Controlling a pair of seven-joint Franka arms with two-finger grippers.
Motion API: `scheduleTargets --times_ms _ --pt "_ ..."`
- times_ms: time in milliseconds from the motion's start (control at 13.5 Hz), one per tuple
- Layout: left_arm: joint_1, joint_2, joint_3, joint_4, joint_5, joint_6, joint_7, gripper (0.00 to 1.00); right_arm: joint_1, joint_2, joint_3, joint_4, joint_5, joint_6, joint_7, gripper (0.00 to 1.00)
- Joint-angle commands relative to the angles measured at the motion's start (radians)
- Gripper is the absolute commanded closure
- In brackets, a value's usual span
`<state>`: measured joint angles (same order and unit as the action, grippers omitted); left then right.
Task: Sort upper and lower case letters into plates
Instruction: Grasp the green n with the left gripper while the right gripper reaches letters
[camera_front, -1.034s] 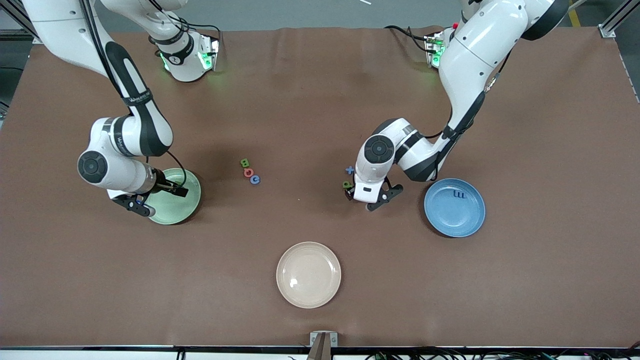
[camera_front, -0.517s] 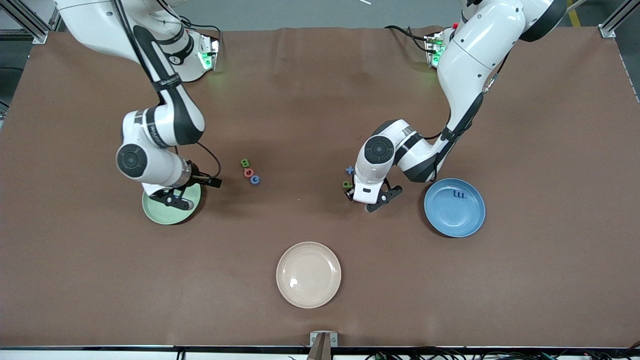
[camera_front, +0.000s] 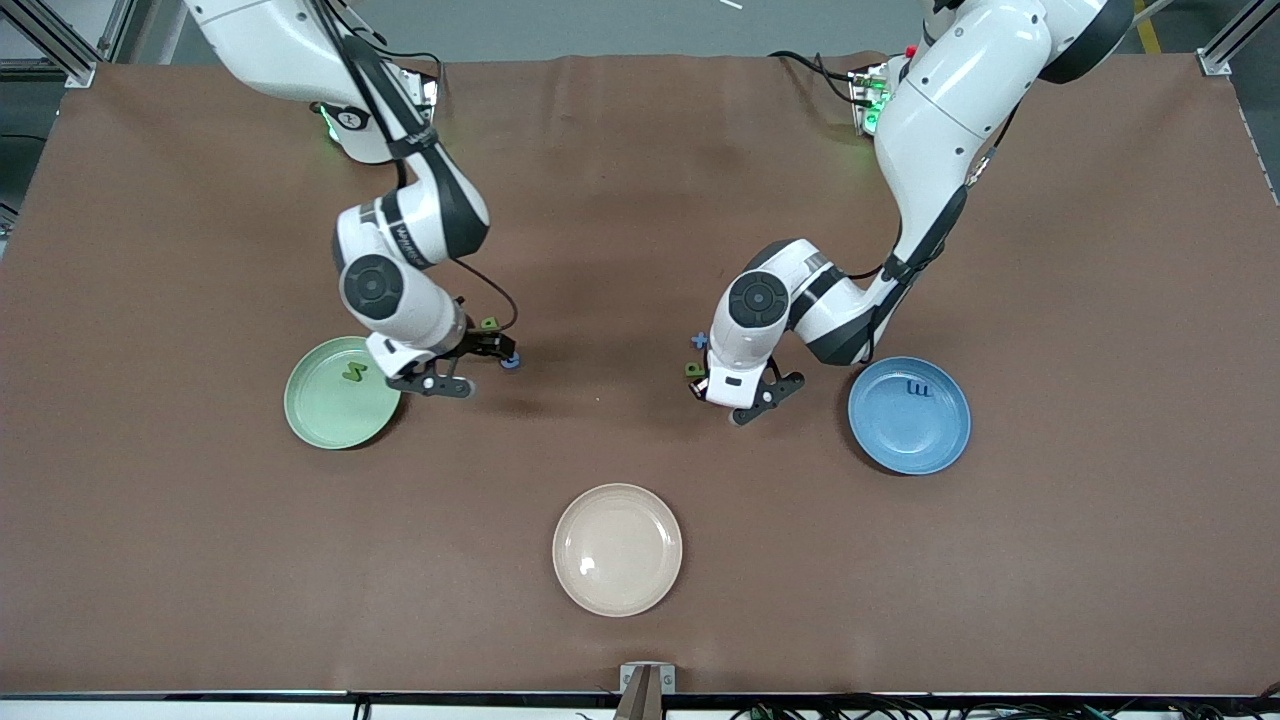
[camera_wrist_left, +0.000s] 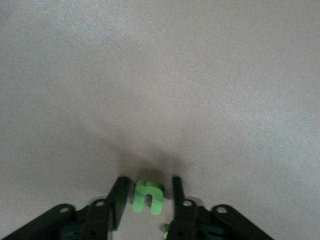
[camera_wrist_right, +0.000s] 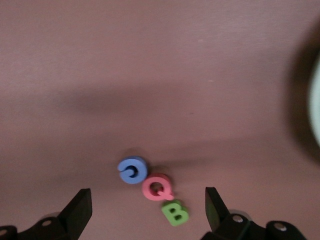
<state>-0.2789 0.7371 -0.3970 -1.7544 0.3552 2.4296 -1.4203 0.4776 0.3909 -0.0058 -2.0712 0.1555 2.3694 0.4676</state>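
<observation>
- Left gripper (camera_wrist_left: 148, 197) down at the table, fingers straddling the green u (camera_wrist_left: 148, 196), nearly shut on it.
- Right gripper (camera_wrist_right: 148, 209), fingers wide and empty, hangs over the blue letter (camera_wrist_right: 132, 170), red Q (camera_wrist_right: 158, 187) and green B (camera_wrist_right: 175, 213).

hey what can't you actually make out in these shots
- Front view: the red letter among the loose ones is hidden under the right gripper; it shows only in the right wrist view.
- Left wrist view: the green letter sits between the left gripper fingers; contact unclear.
- Front view: the letter on the blue plate is too small to read.
</observation>
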Motion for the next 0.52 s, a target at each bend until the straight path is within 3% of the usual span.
scheduleTargets --times_ms 0,295,443 --pt "-0.017 0.013 0.012 0.015 0.022 0.008 -0.025 0.75 0.041 0.031 -0.010 -0.009 -0.024 0.060 -0.032 0.00" --pt "-0.022 -0.001 0.012 0.015 0.024 -0.003 -0.017 0.95 0.047 0.060 -0.010 -0.010 -0.068 0.106 -0.102 0.02" --pt "-0.007 -0.037 0.010 0.009 0.027 -0.027 0.000 0.96 0.049 0.081 -0.010 -0.012 -0.077 0.157 -0.102 0.03"
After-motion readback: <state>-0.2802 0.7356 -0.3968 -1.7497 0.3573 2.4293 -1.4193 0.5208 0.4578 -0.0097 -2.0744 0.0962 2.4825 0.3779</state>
